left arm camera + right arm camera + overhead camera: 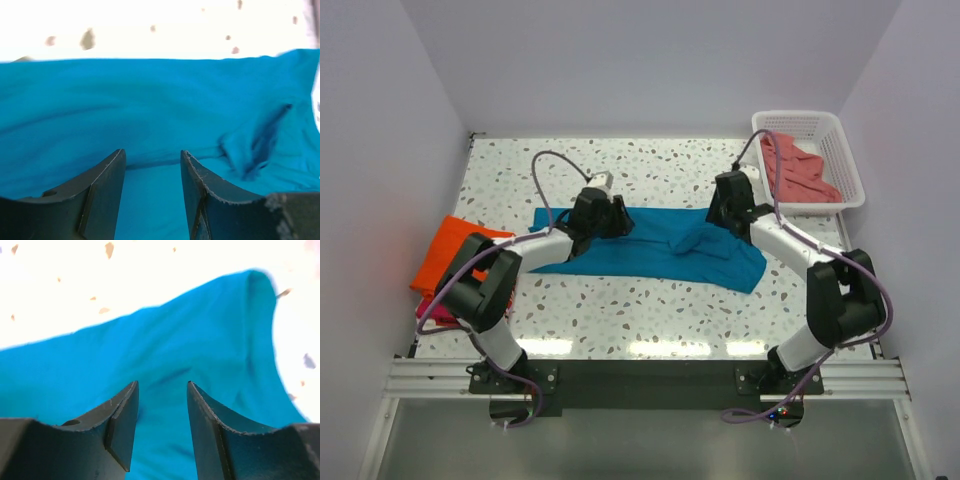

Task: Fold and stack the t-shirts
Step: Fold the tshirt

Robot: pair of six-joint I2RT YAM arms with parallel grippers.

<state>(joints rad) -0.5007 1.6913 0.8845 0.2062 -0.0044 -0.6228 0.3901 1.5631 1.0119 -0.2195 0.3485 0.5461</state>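
Just soft, rumpled teal t-shirt [650,255] beneath left claw [152,156] and right claw [162,387], both agape.

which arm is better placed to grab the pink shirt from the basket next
Right, likely. The right pincer is open over the end of the teal shirt nearest the white basket holding the pink shirt; the left pincer is over its far end.

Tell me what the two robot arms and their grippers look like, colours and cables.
Both the left arm and right arm have bulky black joints linked by white tubular segments, with a purple cable looping along each. The left gripper and right gripper carry dark, curved, tapering fingers.
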